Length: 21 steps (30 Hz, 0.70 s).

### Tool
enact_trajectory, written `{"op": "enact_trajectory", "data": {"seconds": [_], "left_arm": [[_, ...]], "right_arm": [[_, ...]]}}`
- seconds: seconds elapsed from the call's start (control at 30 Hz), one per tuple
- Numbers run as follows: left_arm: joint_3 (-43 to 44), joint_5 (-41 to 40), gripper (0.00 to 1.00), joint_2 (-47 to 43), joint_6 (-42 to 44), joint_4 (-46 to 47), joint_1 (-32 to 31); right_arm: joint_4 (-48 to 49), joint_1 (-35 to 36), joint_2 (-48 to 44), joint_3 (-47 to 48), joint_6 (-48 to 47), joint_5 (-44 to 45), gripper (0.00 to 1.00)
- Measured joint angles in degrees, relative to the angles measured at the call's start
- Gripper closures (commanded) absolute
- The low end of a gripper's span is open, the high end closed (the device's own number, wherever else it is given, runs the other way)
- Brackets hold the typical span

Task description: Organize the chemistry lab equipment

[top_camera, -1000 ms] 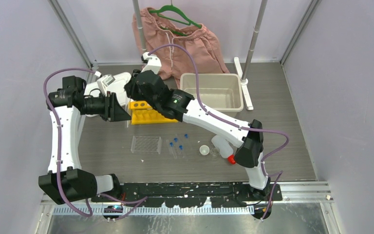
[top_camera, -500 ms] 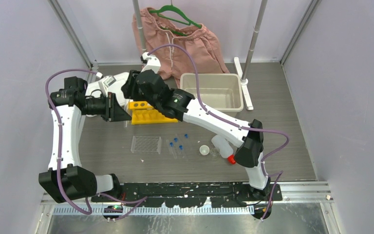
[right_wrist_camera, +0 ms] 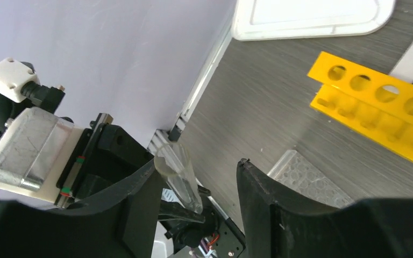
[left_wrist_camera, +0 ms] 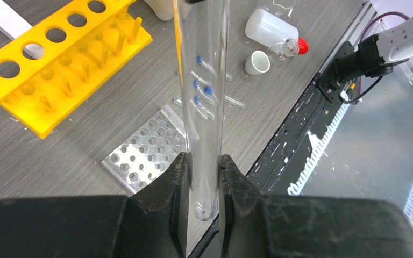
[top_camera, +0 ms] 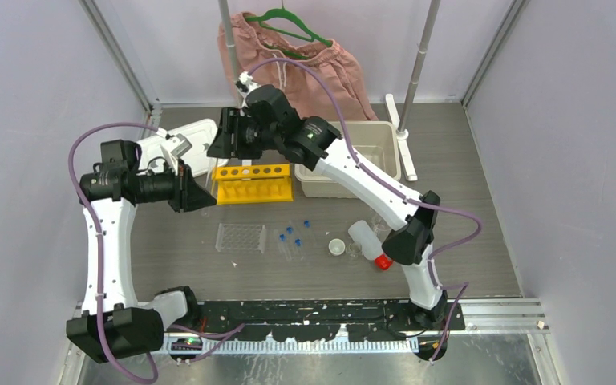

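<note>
Left wrist view showed the left gripper (left_wrist_camera: 204,165) pinching a tall clear tube (left_wrist_camera: 201,80) near its rounded end, off the table near the yellow holed tube rack (left_wrist_camera: 86,59); light, stiff, slick and probably breakable, it called for a gentle mid-wall hold, while the right gripper (right_wrist_camera: 198,172) was closing.

Cannot see the upper end of the tube (left_wrist_camera: 201,80) or the left end of the rack (left_wrist_camera: 59,64) in the left wrist view, both cut off at the edges. From the right wrist, only catch a corner of the grid rack (right_wrist_camera: 307,178) behind a finger (right_wrist_camera: 301,220). From above, can make out the small white cup, but see only part of the bin (top_camera: 370,146) behind the right arm (top_camera: 361,180).
</note>
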Motion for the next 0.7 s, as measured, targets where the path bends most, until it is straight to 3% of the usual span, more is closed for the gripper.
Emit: {"op": "enact_trajectory", "data": {"seconds": [0.3,0.47,0.5,0.53,0.63,0.67,0.7], "left_arm": [[-0.44,-0.22,1.0,-0.79,2.86,0.13,0.0],[-0.57,-0.22,1.0,-0.02,2.89,0.15,-0.02],[-0.57,-0.2,0.95,0.26,2.86,0.17,-0.09],[-0.57,-0.13,0.83,0.52,2.82,0.15,-0.17],[-0.57,-0.11,0.29,1.49,2.54,0.61,-0.79],[-0.57,-0.2,0.05,1.92,2.43,0.94,-0.96],[-0.57,-0.39,0.01,2.45,1.81,1.25,-1.05]], "right_arm": [[-5.57,-0.39,6.03,8.59,-0.72,-8.31,0.56],[-6.23,-0.39,6.19,8.61,-1.16,-9.7,0.77],[-6.29,-0.39,6.19,8.68,-1.46,-9.77,0.81],[-6.56,-0.46,6.27,8.74,-1.88,-9.49,0.85],[-6.97,-0.96,6.49,8.92,-2.16,-9.38,0.91],[-7.23,-1.11,6.54,8.96,-2.45,-9.14,0.93],[-7.5,-1.27,6.54,8.98,-2.91,-8.63,0.94]]}}
